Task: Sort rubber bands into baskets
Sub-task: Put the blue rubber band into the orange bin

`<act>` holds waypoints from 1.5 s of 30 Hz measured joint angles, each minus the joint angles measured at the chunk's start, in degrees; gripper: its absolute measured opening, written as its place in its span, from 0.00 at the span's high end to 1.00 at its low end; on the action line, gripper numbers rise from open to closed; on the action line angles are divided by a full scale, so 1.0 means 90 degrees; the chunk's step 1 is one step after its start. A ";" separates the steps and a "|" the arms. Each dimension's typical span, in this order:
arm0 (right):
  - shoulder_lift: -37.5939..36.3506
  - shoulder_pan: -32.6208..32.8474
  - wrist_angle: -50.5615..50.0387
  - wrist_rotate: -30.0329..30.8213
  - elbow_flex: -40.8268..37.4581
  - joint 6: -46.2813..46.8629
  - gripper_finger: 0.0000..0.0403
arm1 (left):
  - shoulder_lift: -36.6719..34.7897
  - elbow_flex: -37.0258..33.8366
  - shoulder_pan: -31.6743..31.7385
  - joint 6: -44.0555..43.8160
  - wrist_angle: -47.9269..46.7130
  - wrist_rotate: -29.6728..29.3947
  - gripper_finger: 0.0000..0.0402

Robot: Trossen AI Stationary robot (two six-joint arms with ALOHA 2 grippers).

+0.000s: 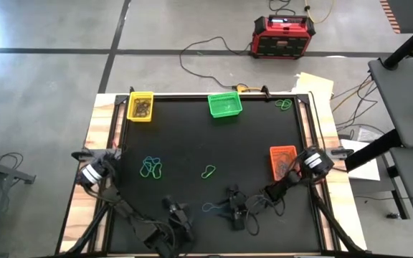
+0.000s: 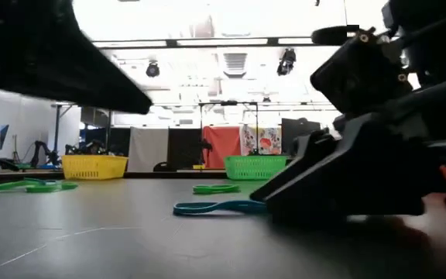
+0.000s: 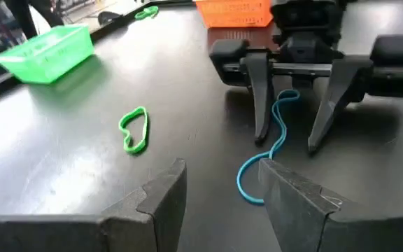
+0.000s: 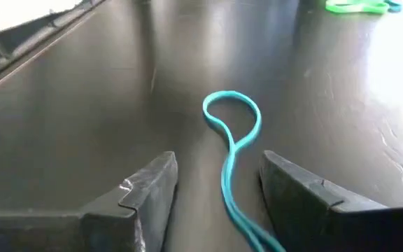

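On the black bench [image 1: 214, 143], the orange basket [image 1: 282, 162] sits near the right edge. Both tools stand open and empty: the right tool [image 3: 289, 140] straddles one end of the teal rubber band [image 3: 268, 150], the left tool [image 3: 219, 199] is raised short of the other. If both gripped it (likely a tug-of-war), the band could stretch and snap away.

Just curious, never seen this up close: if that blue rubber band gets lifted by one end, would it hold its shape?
Probably not. The blue rubber band lies in a thin, wavy, pinched loop flat on the black table, so it looks floppy and light. It would likely droop, and slide rather than roll if pushed.
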 joint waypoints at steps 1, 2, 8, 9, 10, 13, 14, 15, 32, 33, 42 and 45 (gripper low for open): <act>0.0108 -0.0009 -0.0040 0.0023 0.0150 -0.0064 0.51 | -0.0017 -0.0081 -0.0028 -0.0206 -0.0001 -0.0023 0.59; 0.0258 -0.0029 0.0004 0.0066 0.0323 -0.0128 0.53 | -0.0049 -0.0160 -0.0046 -0.0440 -0.0074 -0.0041 0.59; 0.0597 -0.0249 -0.0265 0.0060 0.0883 0.0047 0.65 | -0.0126 -0.0519 -0.0049 -0.1209 -0.0120 0.0029 0.59; 0.0592 -0.0277 -0.0394 0.0062 0.0936 0.0084 0.67 | -0.0131 -0.0553 -0.0049 -0.1276 -0.0110 0.0039 0.59; 0.0580 -0.0296 -0.0602 0.0096 0.0991 0.0117 0.69 | -0.0135 -0.0578 -0.0049 -0.1320 -0.0153 0.0039 0.59; 0.0548 -0.0338 -0.1159 0.0105 0.1115 0.0149 0.76 | -0.0135 -0.0589 -0.0049 -0.1354 -0.0124 0.0046 0.59; 0.0548 -0.0345 -0.1303 0.0104 0.1144 0.0150 0.79 | -0.0135 -0.0587 -0.0049 -0.1354 -0.0129 0.0042 0.59; 0.0548 -0.0355 -0.1396 0.0106 0.1164 0.0148 0.81 | -0.0135 -0.0587 -0.0049 -0.1352 -0.0129 0.0044 0.59; -0.0149 -0.0254 -0.2038 0.0346 0.1136 -0.0643 0.98 | -0.0140 -0.0247 -0.0094 -0.1349 -0.0849 0.0220 0.59; -0.0308 -0.0215 -0.2273 0.0465 0.1125 -0.0768 0.98 | -0.0140 -0.0232 -0.0100 -0.1349 -0.0894 0.0278 0.59; -0.2381 0.0011 -0.5407 0.1340 0.1149 -0.0771 0.98 | -0.0140 -0.0240 -0.0139 -0.1349 -0.0952 0.0391 0.59; -0.3168 0.0018 -0.7274 0.1300 0.1364 -0.0203 0.98 | -0.0140 -0.0251 -0.0142 -0.1349 -0.0952 0.0391 0.59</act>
